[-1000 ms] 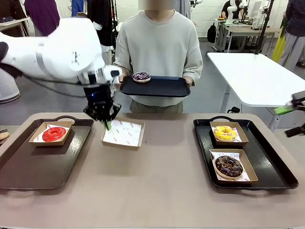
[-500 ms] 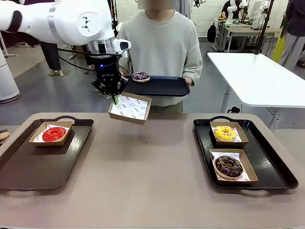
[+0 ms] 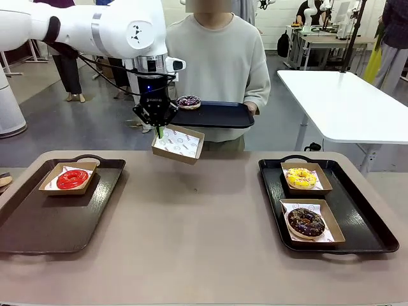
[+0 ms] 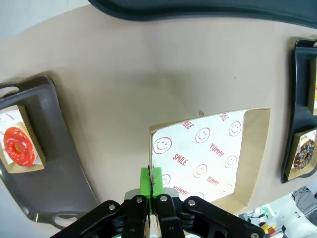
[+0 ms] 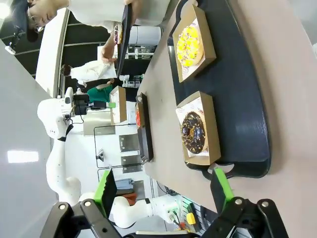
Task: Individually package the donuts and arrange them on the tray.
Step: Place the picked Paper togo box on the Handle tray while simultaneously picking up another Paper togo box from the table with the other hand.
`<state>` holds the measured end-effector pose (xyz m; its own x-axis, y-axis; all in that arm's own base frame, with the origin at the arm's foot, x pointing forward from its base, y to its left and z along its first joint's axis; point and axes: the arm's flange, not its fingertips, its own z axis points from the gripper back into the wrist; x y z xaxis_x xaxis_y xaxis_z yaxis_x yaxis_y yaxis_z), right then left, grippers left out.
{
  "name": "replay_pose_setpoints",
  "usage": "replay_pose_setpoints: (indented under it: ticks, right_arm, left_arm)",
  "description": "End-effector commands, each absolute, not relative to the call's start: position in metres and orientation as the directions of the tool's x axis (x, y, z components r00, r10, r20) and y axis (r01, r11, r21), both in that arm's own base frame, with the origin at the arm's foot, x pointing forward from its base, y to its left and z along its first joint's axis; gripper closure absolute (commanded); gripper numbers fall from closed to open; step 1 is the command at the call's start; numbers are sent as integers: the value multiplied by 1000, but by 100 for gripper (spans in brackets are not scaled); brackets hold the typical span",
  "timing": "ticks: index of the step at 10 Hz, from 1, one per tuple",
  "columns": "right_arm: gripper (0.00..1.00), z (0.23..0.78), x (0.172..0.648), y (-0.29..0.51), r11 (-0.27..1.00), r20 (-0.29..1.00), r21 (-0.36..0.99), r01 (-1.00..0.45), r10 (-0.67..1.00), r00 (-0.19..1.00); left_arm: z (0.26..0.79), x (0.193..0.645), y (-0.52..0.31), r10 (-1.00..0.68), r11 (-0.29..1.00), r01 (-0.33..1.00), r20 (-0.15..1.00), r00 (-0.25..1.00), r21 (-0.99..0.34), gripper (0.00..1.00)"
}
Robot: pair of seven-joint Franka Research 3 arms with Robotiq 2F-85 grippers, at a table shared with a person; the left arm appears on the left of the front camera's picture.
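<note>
I see my left claw (image 3: 158,131) pinching the rim of an empty paper-lined box (image 3: 178,143), held tilted above the worktop (image 3: 204,236) just below the person's tray (image 3: 210,115) with the purple donut (image 3: 189,102). My right claw (image 5: 163,191) is spread wide off to the side of the yellow donut (image 5: 190,45) and chocolate donut (image 5: 194,132)

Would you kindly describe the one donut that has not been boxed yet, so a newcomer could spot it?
Look at the person beyond the table, holding a dark tray. The purple-iced donut sits bare on it; the others lie in cardboard boxes.
</note>
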<state>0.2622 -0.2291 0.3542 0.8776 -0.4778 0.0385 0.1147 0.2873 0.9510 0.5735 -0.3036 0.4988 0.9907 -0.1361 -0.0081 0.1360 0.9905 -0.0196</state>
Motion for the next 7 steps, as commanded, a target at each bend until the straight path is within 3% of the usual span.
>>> replay_pose_setpoints:
  ticks: [1, 7]
  right_arm:
    - [0, 349, 267, -234, 291, 63, 952, 91, -480, 875]
    - [0, 351, 263, -230, 292, 41, 950, 113, -475, 879]
  left_arm:
    - [502, 595, -311, -118, 993, 118, -17, 993, 13, 100]
    - [491, 596, -305, -123, 992, 123, -17, 992, -20, 100]
